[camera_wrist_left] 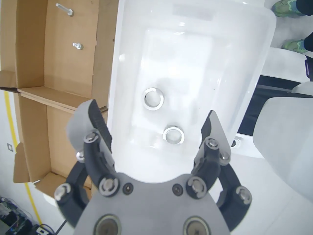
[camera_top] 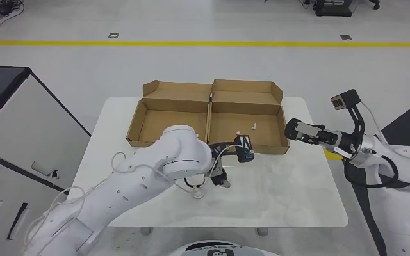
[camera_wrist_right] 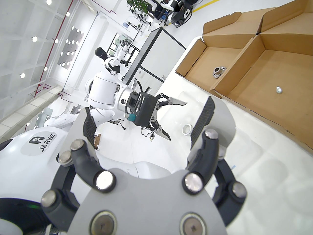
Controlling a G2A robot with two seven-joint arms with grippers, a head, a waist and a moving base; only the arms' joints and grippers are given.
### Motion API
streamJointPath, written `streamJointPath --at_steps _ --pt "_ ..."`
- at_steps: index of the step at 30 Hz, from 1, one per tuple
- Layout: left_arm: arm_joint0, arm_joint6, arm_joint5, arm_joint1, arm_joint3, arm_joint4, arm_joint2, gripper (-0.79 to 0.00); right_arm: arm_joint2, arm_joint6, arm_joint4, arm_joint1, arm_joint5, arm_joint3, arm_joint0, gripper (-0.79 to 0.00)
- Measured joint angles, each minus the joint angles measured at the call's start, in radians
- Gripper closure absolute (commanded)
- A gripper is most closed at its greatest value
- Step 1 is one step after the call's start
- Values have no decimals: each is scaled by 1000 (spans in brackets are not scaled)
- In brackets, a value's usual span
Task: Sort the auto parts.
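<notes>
Left gripper (camera_wrist_left: 150, 110) hung wide open over translucent white plastic bin (camera_wrist_left: 195, 8), lined up on two silver metal rings (camera_wrist_left: 153, 99) inside (probably next pick). Brown two-compartment cardboard box (camera_top: 136, 121) at table's 12 o'clock took sorted silver bolts (camera_wrist_left: 64, 9). Right gripper (camera_top: 290, 129) spread open, parked at 3 o'clock, out of way.

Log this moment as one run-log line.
left gripper open over clear bin | two rings in bin | two bolts in cardboard box | right gripper open, empty

Robotics lab: other robots (camera_wrist_right: 162, 1), floor line (camera_top: 205, 43).
</notes>
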Motion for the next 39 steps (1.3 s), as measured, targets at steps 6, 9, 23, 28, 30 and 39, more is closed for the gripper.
streamJointPath --at_steps 6,9,23,28,30,39 --pt "-3 11 -10 4 -9 -3 22 -372 0 0 0 0 0 0 0 -785" --pt "-6 28 -27 5 -11 8 35 -366 0 0 0 0 0 0 0 -785" --pt "-11 114 -114 -3 104 116 143 -311 0 0 0 0 0 0 0 -785" --pt "-25 126 -119 -10 151 139 168 -302 0 0 0 0 0 0 0 -785" --pt "-27 133 -117 -13 166 148 173 -308 0 0 0 0 0 0 0 -785" --pt "-20 191 -116 -18 219 210 184 -292 0 0 0 0 0 0 0 -785"
